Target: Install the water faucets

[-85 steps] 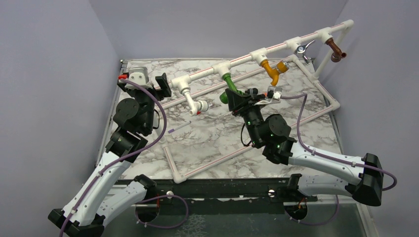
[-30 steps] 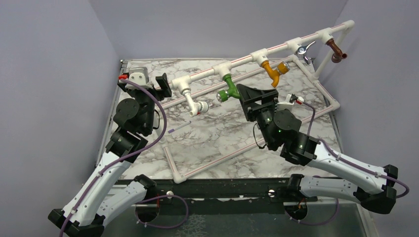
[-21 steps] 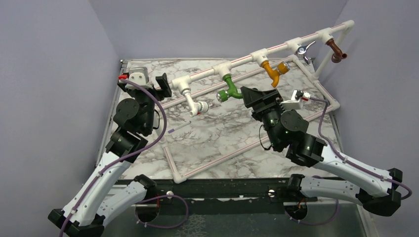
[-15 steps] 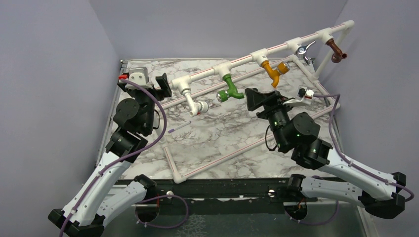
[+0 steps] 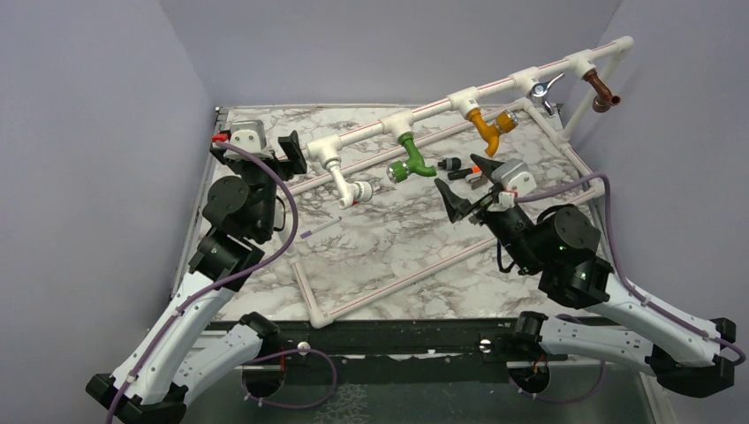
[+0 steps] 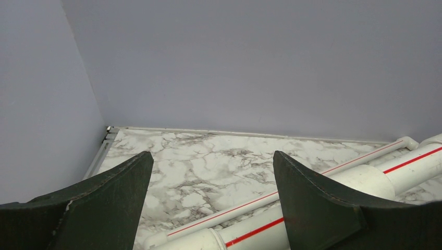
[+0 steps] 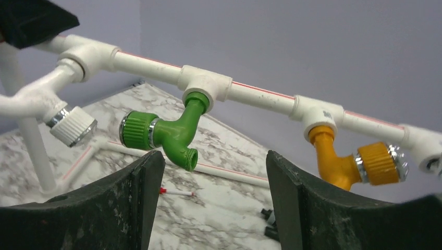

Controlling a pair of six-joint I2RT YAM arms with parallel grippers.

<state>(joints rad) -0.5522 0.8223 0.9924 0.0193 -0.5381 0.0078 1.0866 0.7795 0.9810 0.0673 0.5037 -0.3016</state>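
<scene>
The green faucet (image 7: 172, 130) is hanging under a tee of the white pipe frame (image 7: 260, 94), its knob lying roughly along the rail. The right gripper (image 7: 211, 169) is hovering just below it, nearer, jaws gaping and empty. The left gripper (image 6: 211, 161) is waiting open at the frame's left end

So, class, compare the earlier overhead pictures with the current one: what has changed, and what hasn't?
The right gripper has drawn back from the green faucet toward its right, jaws open and empty. The green faucet stays on the white pipe frame; the left gripper has not moved.
</scene>
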